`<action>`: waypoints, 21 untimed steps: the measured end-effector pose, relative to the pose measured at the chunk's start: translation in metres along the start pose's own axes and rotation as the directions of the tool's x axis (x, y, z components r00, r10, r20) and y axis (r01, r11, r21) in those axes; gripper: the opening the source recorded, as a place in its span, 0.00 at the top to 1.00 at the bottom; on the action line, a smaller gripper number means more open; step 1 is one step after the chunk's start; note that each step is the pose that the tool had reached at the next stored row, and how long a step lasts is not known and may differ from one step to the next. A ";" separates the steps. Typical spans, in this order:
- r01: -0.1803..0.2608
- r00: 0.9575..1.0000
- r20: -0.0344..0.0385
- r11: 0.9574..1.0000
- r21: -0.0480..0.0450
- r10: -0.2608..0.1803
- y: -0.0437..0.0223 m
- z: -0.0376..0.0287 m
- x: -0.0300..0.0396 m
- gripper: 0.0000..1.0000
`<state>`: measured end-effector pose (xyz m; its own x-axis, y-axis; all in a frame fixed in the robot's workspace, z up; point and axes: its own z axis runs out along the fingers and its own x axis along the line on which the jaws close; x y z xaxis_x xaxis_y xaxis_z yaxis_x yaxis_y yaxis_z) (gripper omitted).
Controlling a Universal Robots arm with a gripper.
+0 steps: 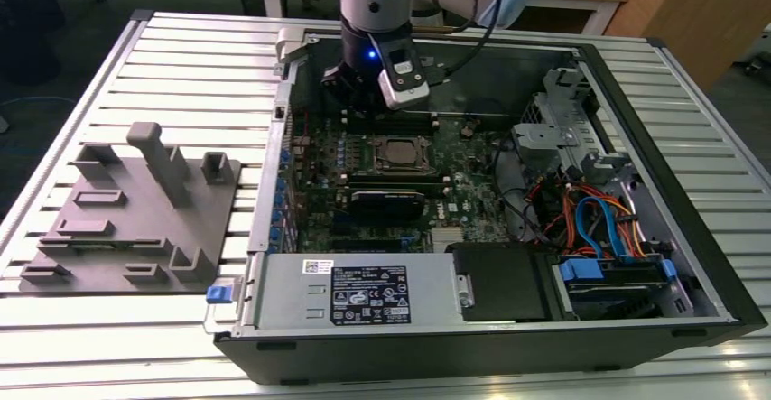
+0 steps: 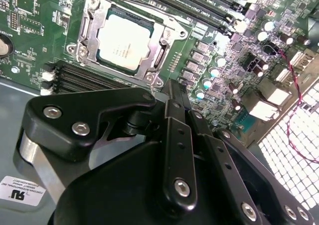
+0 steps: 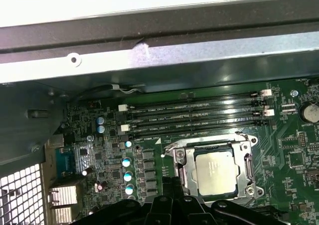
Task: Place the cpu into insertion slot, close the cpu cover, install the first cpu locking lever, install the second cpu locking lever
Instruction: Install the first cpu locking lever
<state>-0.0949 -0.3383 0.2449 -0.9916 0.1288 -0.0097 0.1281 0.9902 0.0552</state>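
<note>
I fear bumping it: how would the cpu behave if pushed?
The cpu looks flat and rigid, metal-topped, so probably stiff, not apt to roll or tip. It sits framed by the cpu cover, so a sideways push likely won't shift it. Its smooth top may be slippery.

Cpu (image 2: 123,42): flat sq chip, dull silver-grey top, sitting level in insertion slot (image 3: 190,175) on green board (image 3: 294,155). Cpu cover (image 2: 87,28): thin silver frame, lying flat round chip, chip showing thru window. Slot's dark edge peeking out betw chip & frame.
</note>
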 end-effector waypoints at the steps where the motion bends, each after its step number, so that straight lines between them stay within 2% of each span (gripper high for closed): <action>1: 0.000 1.000 0.000 1.000 0.000 0.000 -0.0001 0.0000 0.0005 0.90; 12: 0.001 1.000 0.000 1.000 0.000 -0.001 0.0009 -0.0022 0.0062 0.90; 21: 0.004 1.000 0.000 1.000 0.000 -0.004 0.0098 -0.0018 0.0094 0.90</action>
<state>-0.1030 -0.3275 0.2471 -0.9921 0.1252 -0.0096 0.1245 0.9907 0.0552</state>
